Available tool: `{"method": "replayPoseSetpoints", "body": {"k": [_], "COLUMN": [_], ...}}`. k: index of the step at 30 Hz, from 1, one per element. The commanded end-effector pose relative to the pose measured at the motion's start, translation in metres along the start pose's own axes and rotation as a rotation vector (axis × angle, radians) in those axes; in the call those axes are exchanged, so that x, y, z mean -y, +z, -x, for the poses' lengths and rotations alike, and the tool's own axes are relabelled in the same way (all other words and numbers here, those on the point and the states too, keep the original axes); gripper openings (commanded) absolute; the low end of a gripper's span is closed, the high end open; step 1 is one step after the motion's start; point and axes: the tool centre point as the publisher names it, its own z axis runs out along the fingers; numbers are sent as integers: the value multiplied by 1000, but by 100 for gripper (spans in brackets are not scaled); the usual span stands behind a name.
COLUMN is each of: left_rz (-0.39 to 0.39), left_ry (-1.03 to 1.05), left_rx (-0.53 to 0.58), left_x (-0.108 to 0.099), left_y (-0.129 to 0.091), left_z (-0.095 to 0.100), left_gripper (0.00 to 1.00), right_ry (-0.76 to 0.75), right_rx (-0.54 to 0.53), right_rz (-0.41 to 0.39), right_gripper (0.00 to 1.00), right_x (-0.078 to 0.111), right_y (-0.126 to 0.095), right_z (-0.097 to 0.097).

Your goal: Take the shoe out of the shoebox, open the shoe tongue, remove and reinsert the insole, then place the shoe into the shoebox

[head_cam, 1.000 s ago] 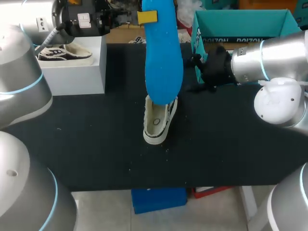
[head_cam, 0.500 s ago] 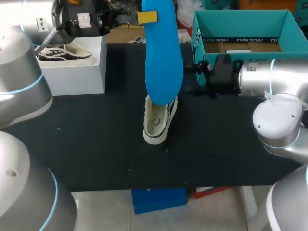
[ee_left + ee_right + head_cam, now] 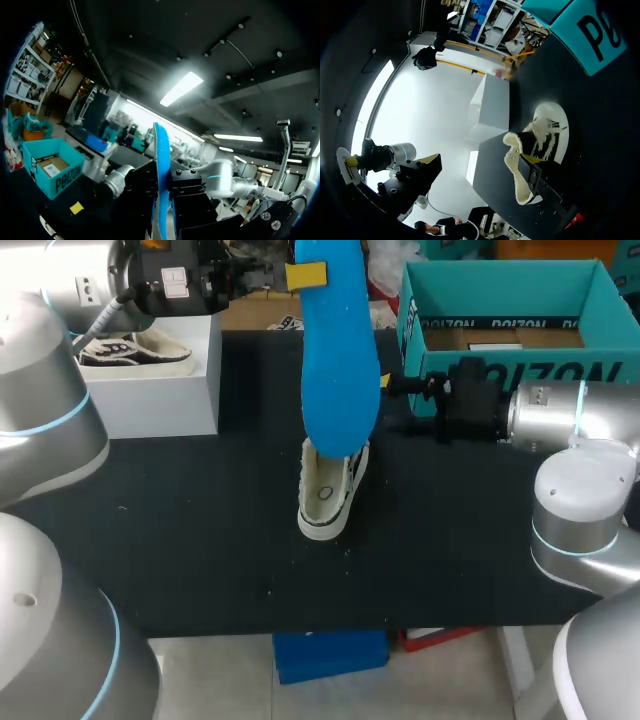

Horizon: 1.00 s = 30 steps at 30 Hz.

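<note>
While the left end effector (image 3: pixel 306 275) clamped the insole (image 3: pixel 340 370) at upper centre, the shoe (image 3: pixel 328 490) lay on the surface (image 3: pixel 200 540) below. The right end effector (image 3: pixel 392 383), state indeterminable, sat beside the shoebox (image 3: pixel 500 285) at upper right.

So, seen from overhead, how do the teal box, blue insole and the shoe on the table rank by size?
1. teal box
2. blue insole, though it is held up nearer the camera, so its size is unsure
3. shoe
</note>
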Motion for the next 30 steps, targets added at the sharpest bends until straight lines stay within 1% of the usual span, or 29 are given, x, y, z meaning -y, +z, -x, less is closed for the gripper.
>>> {"method": "replayPoseSetpoints", "body": {"k": [1, 2, 5, 7, 8, 9, 10, 11, 29, 30], "left_rz": [33, 58, 127, 204, 201, 200, 225, 219, 219, 215], "left_ry": [216, 351, 740, 1005, 1087, 1115, 1132, 1069, 1069, 1164], "left_rx": [44, 67, 82, 129, 161, 161, 175, 195, 195, 153], "left_x": [-3, -5, -19, -34, -40, -46, -53, -56, -56, -65], "left_y": [1, 1, 0, -2, -4, -5, -5, -6, -6, -6], "left_z": [0, -2, -13, -14, -14, -13, -9, -5, -5, -13], "left_gripper": [0, 0, 0, 0, 0, 0, 0, 0, 0, 0], "right_ry": [-1, -1, -1, -1, -1, -1, -1, -1, -1, -1], "right_rx": [-94, -94, -94, -94, -94, -94, -94, -94, -94, -94], "right_rz": [2, 2, 2, 2, 2, 2, 2, 2, 2, 2], "right_gripper": [100, 100, 100, 100, 100, 100, 100, 100, 100, 100], "right_x": [1, 1, 1, 1, 1, 1, 1, 1, 1, 1], "right_y": [-4, -4, -4, -4, -4, -4, -4, -4, -4, -4], "right_z": [2, 2, 2, 2, 2, 2, 2, 2, 2, 2]}}
